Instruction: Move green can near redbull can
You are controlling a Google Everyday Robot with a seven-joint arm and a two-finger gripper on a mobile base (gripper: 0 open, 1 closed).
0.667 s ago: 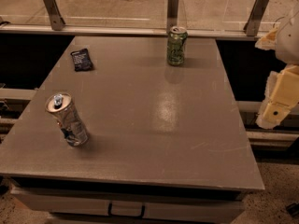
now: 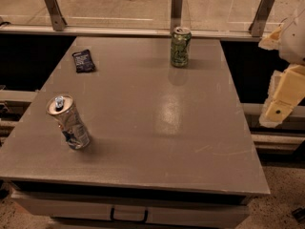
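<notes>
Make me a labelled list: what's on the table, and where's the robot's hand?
to move: green patterned drink can, silver top, upright at far edge
goal: slim silver-blue can, near left
also there: small dark flat packet, far left
surface: grey table
robot hand: cream gripper, beyond table's right edge, away from both cans

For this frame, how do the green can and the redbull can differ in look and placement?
The green can is wider, with a green patterned label; the redbull can is slimmer, silver with blue patches. The green can stands near the far edge of the table; the redbull can stands near its front left corner. Both stand on end and have silver tops. The gripper is beyond the table's right edge, touching neither.
</notes>
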